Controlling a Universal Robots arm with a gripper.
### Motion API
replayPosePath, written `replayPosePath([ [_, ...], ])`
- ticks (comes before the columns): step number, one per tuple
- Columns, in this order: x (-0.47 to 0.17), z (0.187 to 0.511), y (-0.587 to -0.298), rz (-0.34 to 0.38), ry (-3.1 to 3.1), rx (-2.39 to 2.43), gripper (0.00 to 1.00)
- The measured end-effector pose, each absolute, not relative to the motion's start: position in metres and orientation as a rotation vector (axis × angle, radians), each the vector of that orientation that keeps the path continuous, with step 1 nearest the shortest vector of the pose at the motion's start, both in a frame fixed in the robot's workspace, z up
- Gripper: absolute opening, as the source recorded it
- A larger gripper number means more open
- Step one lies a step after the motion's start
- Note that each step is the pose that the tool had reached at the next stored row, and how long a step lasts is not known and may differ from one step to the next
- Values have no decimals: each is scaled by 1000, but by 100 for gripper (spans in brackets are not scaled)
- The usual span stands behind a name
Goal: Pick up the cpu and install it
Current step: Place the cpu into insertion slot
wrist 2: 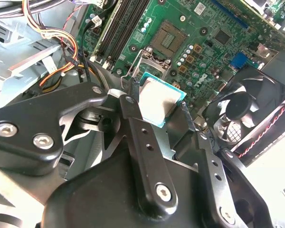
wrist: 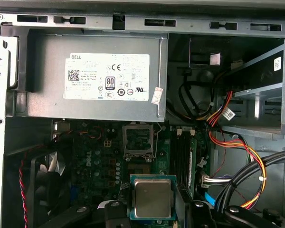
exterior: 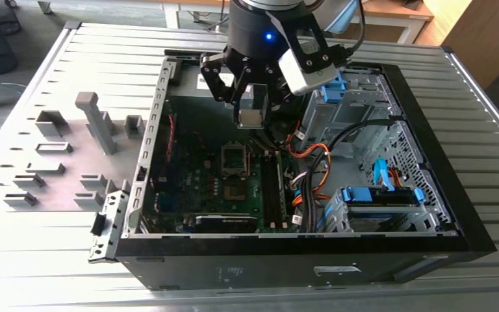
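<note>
Exterior view: holding cpu [exterior: 249, 118] between jaws, clamped on its edges. Hovering over motherboard [exterior: 189, 179] inside open computer case [exterior: 275, 266].

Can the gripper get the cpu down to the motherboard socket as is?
Likely yes. The gripper, shut on the cpu, hangs over the motherboard. The socket looks uncovered, with no cables across it. The cables lie off beside the memory slots.
</note>
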State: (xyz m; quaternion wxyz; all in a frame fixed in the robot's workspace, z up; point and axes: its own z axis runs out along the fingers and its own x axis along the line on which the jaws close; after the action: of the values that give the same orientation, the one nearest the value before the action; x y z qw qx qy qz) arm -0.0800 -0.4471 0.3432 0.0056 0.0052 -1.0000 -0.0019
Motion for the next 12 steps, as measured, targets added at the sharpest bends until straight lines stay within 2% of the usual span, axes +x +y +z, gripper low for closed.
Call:
replayPosePath([
  [12, -82, 328, -447, -6, -3130, 16, 47],
])
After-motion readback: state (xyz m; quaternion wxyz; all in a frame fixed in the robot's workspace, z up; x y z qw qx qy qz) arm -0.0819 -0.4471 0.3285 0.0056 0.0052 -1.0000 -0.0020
